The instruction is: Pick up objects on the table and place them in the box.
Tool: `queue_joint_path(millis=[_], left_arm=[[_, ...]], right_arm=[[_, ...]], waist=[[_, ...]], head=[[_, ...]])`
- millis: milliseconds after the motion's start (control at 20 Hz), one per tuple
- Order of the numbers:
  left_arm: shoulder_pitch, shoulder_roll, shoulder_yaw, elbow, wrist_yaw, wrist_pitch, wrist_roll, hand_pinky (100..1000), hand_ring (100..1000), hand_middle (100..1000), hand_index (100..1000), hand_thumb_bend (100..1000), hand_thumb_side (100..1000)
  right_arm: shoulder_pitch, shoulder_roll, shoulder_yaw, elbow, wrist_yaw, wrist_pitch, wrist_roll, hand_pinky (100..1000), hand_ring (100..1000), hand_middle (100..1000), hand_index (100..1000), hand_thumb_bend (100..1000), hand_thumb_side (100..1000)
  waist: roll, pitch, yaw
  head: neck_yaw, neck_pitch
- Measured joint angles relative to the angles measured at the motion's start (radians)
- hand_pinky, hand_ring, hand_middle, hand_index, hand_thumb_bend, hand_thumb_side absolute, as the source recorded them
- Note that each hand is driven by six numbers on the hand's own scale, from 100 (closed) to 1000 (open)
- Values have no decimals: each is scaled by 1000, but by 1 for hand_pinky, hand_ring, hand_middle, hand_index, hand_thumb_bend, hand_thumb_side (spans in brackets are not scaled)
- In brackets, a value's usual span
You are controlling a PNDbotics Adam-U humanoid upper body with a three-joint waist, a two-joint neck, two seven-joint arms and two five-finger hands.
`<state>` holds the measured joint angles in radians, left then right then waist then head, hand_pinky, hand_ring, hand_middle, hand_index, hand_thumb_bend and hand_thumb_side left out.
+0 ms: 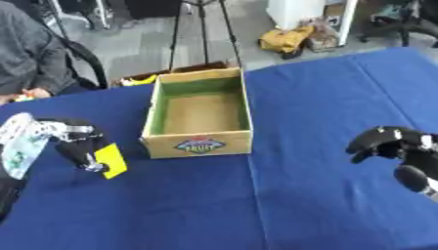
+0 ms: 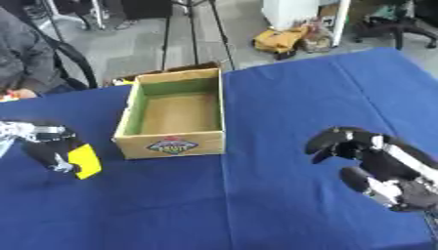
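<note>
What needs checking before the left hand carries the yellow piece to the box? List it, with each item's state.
1. Hold on the object: the left hand has its fingers curled round the yellow piece. Ok.
2. Piece off the table: ok; it hangs at the fingertips close to the blue tablecloth.
3. Box open and upright: ok, with the open top facing up.
4. Room inside the box: ok, the brown floor shows bare.
5. Path from hand to box: ok, only bare cloth lies between them.
6. Right hand out of the way: ok, it hangs curled and holding nothing, well to the box's right.
</note>
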<state>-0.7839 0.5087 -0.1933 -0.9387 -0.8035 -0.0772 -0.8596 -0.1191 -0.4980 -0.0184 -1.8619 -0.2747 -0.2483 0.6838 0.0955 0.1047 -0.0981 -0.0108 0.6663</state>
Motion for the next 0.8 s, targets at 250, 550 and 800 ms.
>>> queue_joint_path(millis=[250, 550, 800], left_arm=[[4, -10, -3, 1, -8, -2, 4, 687, 598, 613, 768, 379, 344], [9, -17, -10, 1, -22, -10, 12, 662, 576, 588, 713, 329, 324], [9, -17, -12, 1, -34, -4, 40, 609, 508, 498, 576, 100, 306]], right_arm=[[0, 0, 0, 0, 0, 0, 0, 713, 788, 748, 796, 287, 580], [0, 0, -1, 0, 0, 0, 0, 713, 788, 747, 796, 287, 580], [0, 0, -5, 0, 0, 0, 0, 713, 788, 748, 796, 288, 580]], waist=[[0, 1, 0], [0, 1, 0], [0, 1, 0]], head=[[0, 0], [0, 0], [-1, 0]])
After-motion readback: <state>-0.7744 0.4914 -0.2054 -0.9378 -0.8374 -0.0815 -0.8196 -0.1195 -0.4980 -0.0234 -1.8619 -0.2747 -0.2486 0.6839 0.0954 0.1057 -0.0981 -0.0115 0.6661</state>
